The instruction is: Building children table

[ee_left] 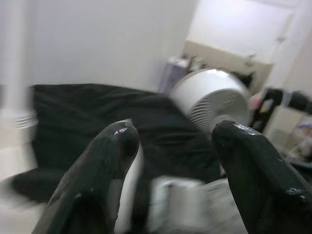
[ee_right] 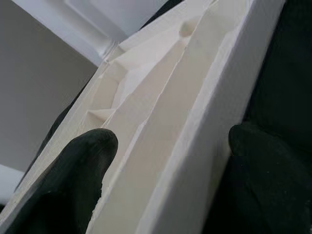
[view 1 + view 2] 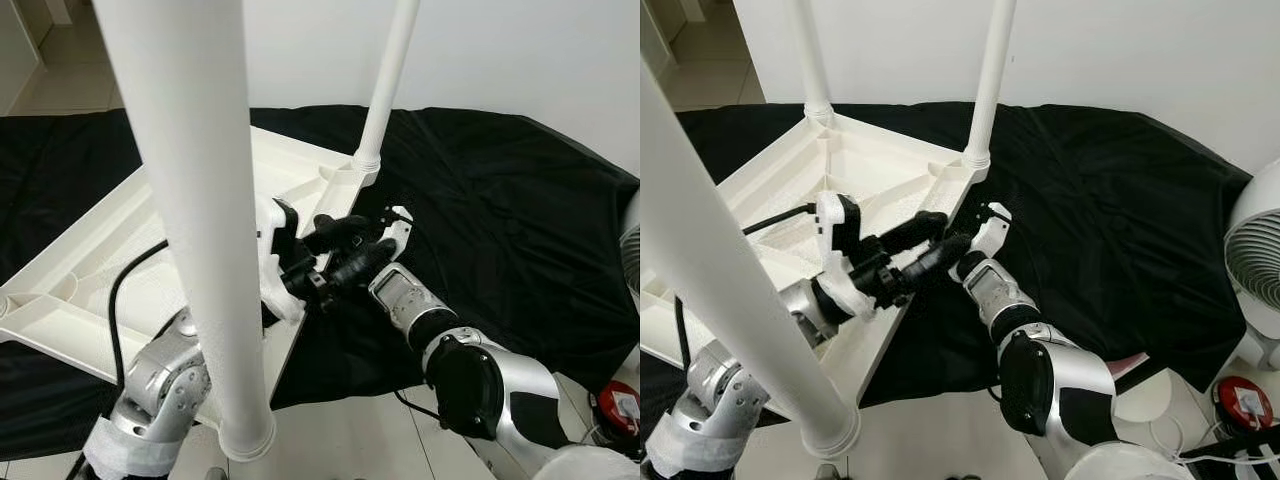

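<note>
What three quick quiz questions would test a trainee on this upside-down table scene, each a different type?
1. True or false: the white table lies upside down on a black cloth.
2. How many legs stand screwed in? A two, B three, C four.
3. Fill in: the right end effector straddles the table's ____.

Key: 1 true; 2 B; 3 edge. The left end effector is held higher up.

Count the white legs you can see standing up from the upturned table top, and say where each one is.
3: a near leg close to the camera, a far-left corner leg, and a far-right corner leg beside the black cloth. A fourth may be out of frame.
</note>
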{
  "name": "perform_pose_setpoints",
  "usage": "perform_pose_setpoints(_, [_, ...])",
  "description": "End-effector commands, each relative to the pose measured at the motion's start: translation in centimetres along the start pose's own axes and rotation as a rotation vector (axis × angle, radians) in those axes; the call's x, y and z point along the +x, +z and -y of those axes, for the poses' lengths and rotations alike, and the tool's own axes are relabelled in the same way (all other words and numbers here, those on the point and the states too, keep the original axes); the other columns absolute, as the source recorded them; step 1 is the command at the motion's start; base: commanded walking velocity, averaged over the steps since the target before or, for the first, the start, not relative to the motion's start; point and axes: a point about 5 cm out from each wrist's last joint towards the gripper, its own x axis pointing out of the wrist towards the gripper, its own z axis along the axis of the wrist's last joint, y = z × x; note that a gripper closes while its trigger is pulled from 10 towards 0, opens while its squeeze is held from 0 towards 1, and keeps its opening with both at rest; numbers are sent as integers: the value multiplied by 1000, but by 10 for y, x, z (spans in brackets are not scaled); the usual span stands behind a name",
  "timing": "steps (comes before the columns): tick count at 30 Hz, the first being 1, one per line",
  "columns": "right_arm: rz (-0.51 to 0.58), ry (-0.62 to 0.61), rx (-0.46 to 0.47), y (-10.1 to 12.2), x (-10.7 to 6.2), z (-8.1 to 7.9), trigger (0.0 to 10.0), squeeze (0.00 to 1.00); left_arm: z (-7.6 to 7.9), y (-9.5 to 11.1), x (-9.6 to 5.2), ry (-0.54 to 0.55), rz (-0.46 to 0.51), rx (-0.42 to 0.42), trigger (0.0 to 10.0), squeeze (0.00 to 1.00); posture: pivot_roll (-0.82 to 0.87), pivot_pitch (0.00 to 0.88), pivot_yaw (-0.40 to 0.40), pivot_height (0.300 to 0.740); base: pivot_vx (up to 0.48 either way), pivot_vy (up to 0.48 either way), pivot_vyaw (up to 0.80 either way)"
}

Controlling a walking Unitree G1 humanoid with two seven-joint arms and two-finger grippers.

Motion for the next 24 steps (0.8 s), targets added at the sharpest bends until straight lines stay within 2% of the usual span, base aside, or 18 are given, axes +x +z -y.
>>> perform_pose_setpoints(1, [28,-16,-43,5,-8,12,10000,0,-15,2,-8,88,-12,43,10000,0,156,101,-60,740,0,0,0])
perform_pose_setpoints(4, [51,-10,-70,8,-16,21,10000,0,-27,3,-18,138,-43,88,10000,0,149,98,-62,740,0,0,0])
perform_pose_setpoints(5, [77,-5,-91,11,-23,29,10000,0,-35,4,-28,156,-69,139,10000,0,146,100,-65,740,0,0,0])
perform_pose_setpoints(6, [77,-5,-91,11,-23,29,10000,0,-35,4,-28,156,-69,139,10000,0,146,100,-65,740,0,0,0])
perform_pose_setpoints(7, [101,-1,-118,14,-30,34,10000,0,-42,6,-35,168,-88,182,10000,0,148,100,-67,740,0,0,0])
perform_pose_setpoints(12, [171,-3,-153,20,-43,43,10000,0,-53,6,-46,192,-132,238,10000,0,147,96,-78,740,0,0,0])
perform_pose_setpoints(14, [235,-14,-177,21,-63,48,10000,0,-63,2,-59,203,-215,292,10000,0,133,95,-75,740,0,0,0])
perform_pose_setpoints(17, [248,-15,-185,21,-71,49,10000,0,-65,0,-66,203,-251,303,10000,0,125,95,-72,740,0,0,0])
perform_pose_setpoints(21, [241,4,-255,29,-98,54,10000,0,-71,-8,-95,182,-402,357,10000,0,111,93,-67,740,0,0,0])
perform_pose_setpoints(24, [248,-11,-263,36,-106,58,10000,0,-73,-10,-102,178,-454,385,10000,0,112,94,-68,740,0,0,0])
